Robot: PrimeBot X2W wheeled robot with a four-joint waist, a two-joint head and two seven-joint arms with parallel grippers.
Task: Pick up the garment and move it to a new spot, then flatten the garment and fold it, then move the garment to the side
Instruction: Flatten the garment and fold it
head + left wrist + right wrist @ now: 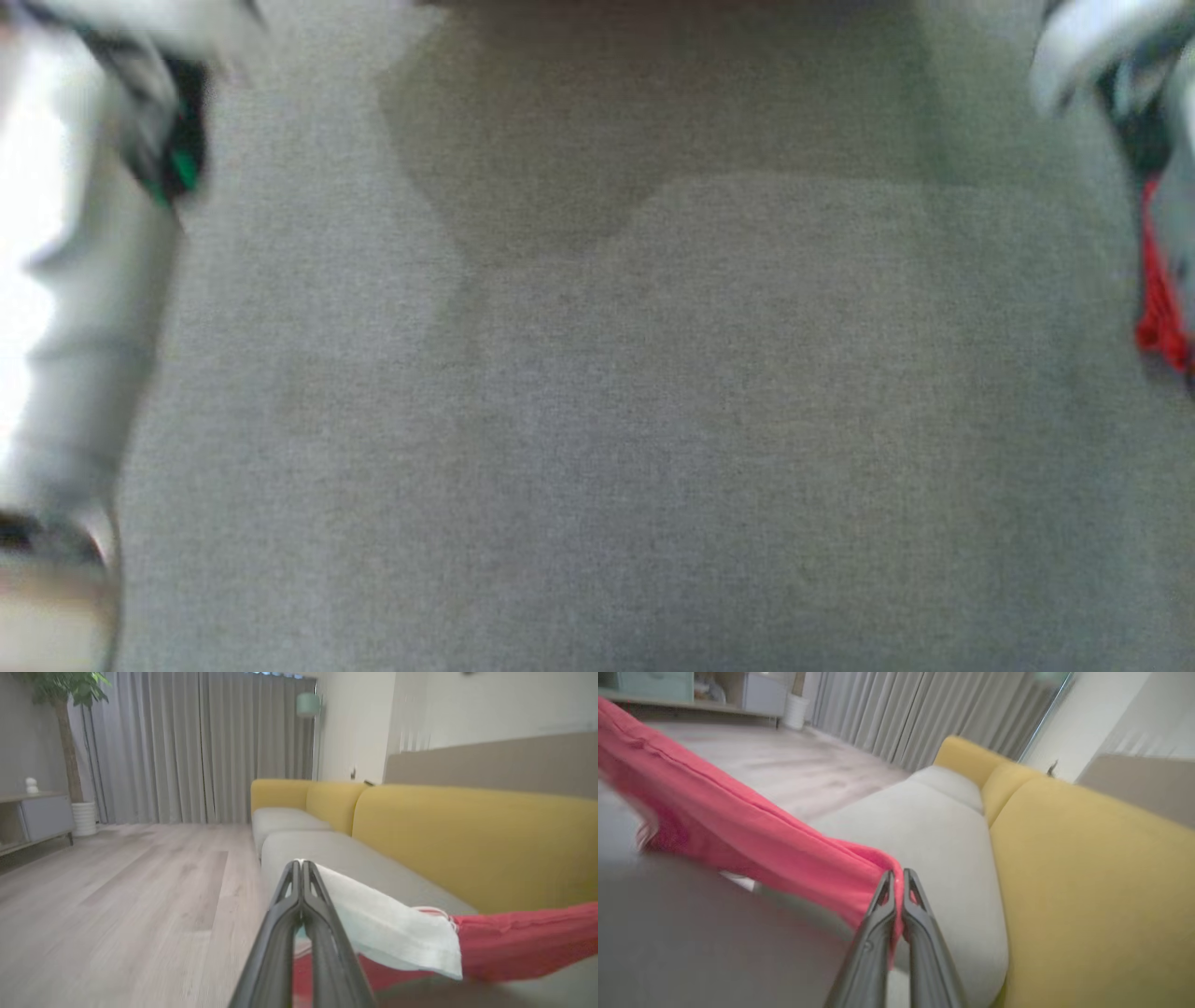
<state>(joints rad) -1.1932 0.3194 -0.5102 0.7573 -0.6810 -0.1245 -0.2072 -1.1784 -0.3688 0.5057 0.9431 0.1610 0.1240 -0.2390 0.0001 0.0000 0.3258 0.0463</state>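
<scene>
Red-and-white garment (514,942), yellow-and-grey sofa (467,844).

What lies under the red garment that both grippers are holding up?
Under the garment is the grey sofa seat, which shows beside it. The strip of seat right below the garment is bare, with nothing to be seen lying there.

Left gripper (301,862), its two dark fingers pressed together, pinches the garment (387,924) at the tips. Right gripper (899,873) is clamped on the same garment, which trails off to its left. Left forearm (75,280) and right forearm (1102,47) are raised and blurred.
</scene>
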